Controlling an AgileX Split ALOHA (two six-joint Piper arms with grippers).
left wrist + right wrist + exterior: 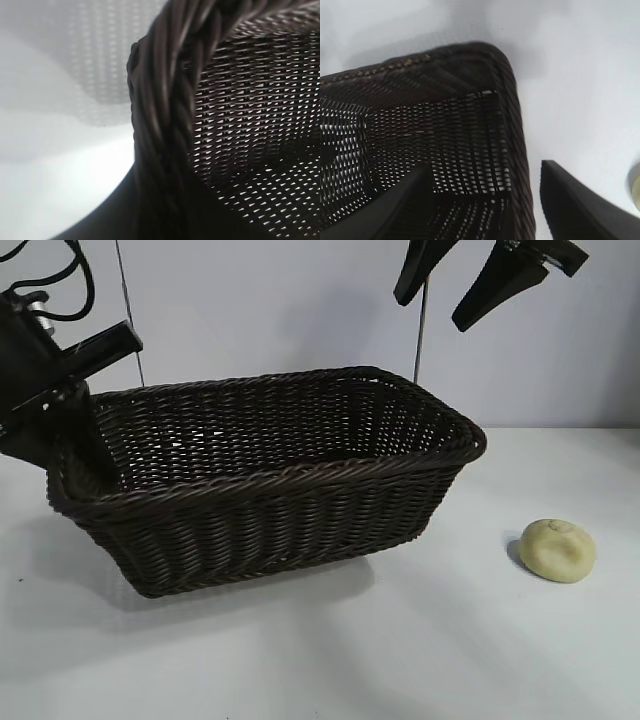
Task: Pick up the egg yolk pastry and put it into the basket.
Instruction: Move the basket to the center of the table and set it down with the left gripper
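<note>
The egg yolk pastry (558,550), a small pale-yellow dome, lies on the white table to the right of the basket (300,475); only its edge (636,190) shows in the right wrist view. The dark brown wicker basket stands left of centre and holds nothing. My left gripper (75,430) is shut on the braided rim (165,100) at the basket's left end. High above the basket's right end hangs my right gripper (435,312), open and holding nothing. In its wrist view the basket's rim (515,125) lies below, between its fingers (580,210).
The white table (450,660) runs in front of the basket and around the pastry. A pale wall (300,310) closes the back. Black cables (70,280) hang above the left arm.
</note>
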